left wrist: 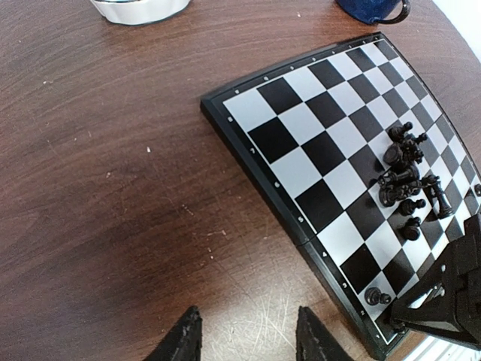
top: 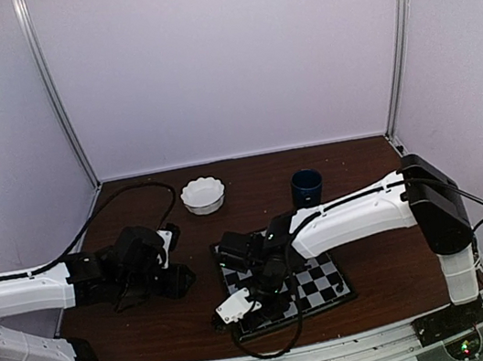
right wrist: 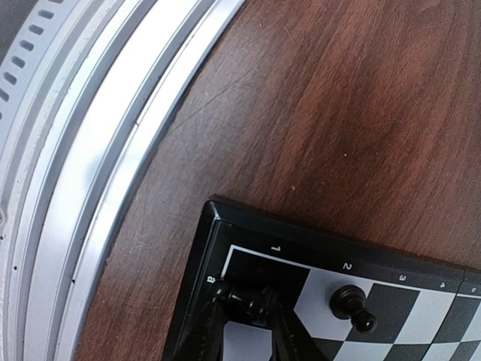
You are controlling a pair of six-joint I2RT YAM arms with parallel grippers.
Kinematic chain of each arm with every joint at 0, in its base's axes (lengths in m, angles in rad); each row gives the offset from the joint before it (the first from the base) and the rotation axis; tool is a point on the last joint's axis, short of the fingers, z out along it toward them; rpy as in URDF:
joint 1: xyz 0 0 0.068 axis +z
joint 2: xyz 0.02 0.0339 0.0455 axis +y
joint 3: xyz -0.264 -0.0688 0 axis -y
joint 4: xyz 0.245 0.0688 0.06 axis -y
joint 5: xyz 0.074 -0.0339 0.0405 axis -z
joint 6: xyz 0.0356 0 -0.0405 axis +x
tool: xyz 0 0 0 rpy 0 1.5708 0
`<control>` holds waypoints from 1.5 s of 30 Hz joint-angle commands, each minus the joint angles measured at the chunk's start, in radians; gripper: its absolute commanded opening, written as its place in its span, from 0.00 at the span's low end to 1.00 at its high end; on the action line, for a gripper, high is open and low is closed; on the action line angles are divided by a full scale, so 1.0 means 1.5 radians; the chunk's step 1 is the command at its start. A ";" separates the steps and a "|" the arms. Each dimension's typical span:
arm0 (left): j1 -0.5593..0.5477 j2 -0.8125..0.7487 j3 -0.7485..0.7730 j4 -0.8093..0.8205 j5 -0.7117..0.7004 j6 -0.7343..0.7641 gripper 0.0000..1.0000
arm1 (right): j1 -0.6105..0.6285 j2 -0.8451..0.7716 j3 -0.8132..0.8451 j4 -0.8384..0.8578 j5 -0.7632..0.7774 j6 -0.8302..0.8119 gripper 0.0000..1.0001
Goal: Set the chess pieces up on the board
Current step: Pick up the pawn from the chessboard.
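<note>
Right claw (right wrist: 248, 299) is clenched on one small black corner piece (right wrist: 257, 302). The tips touch it on both sides as far as my wrist view shows, and it sits low over the corner square of the board (right wrist: 248, 235), by the printed 1. Its base is not flat on the square. My read is that I'm seating or fixing this piece on the corner. To do it well, I'd turn it upright and centre it on the square, press down until the base sits flat, ease the tips apart slowly, then lift straight up. A neighbour pawn (right wrist: 352, 307) sits one square along, close by, so no sideways swing on the way out. The other chess pieces (left wrist: 406, 171) are bunched mid-board, some leaning on each other, so most of the setup is not yet done. Left claw (left wrist: 248, 342) is released with nothing between its tips, over bare table (left wrist: 113, 188) beside the board. The white bowl (left wrist: 139, 9) and blue mug (left wrist: 372, 9) are at the far side, well apart from the work. The metal rail (right wrist: 90, 150) runs near this corner.
</note>
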 commanded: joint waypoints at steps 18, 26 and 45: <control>0.005 -0.020 -0.031 -0.005 0.015 -0.022 0.43 | -0.004 -0.033 -0.020 0.002 0.041 0.016 0.36; 0.005 -0.020 -0.033 -0.001 0.017 -0.023 0.43 | -0.001 -0.025 -0.007 -0.025 0.000 -0.014 0.40; 0.005 -0.021 -0.028 0.005 0.021 -0.023 0.43 | 0.003 -0.004 -0.001 -0.032 -0.008 -0.007 0.22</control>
